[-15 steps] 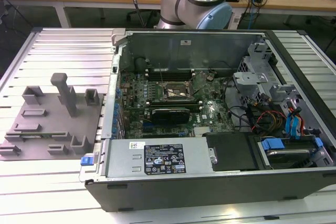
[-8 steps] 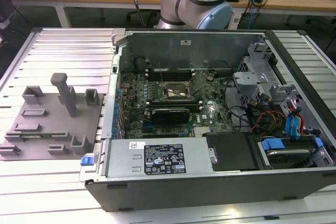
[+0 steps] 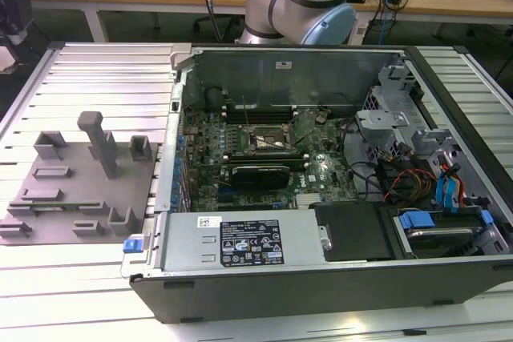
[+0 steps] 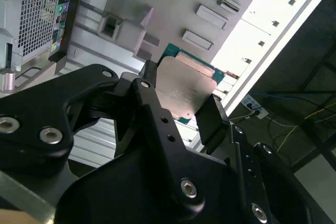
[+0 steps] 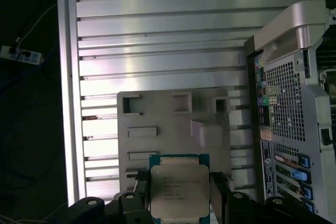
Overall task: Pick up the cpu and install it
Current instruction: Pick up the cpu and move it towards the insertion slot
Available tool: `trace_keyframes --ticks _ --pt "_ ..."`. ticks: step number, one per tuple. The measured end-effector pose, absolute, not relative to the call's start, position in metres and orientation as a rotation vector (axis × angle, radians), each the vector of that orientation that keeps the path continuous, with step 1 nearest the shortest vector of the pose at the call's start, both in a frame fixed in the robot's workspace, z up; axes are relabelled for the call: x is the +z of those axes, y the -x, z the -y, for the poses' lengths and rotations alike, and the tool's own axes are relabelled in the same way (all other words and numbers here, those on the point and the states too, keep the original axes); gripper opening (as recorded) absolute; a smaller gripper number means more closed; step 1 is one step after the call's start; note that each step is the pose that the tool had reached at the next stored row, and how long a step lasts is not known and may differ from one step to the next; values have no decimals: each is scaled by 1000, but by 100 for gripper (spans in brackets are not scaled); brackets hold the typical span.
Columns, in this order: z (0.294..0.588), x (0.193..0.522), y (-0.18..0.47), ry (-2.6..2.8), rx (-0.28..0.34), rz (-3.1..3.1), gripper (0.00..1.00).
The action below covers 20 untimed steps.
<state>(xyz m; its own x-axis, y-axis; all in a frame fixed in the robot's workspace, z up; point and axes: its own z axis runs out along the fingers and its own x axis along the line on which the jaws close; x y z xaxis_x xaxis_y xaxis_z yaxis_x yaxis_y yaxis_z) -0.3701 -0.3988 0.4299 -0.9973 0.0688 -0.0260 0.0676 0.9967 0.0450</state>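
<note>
A silver ribbed aluminium table (image 3: 88, 286) with long parallel slots carries everything. Toward the exterior view's left, a flat grey plastic fixture plate (image 3: 76, 194) with raised blocks and one upright post lies directly on it. Just beside the plate, toward the exterior view's right, an open dark-grey metal computer case (image 3: 321, 278) rests on its side.

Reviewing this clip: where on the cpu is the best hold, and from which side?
Take the cpu by two opposite thin edges, coming square onto its flat metal top. It is a thin, flat square, so only the edges offer parallel faces. In the first wrist view the gripper holds it this way: its fingers flank two opposite sides, with the top bare.
</note>
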Motion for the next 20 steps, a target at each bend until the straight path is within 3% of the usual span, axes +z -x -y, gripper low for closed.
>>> trace_keyframes --ticks 20 --pt "399 430 320 -106 69 -3111 54"
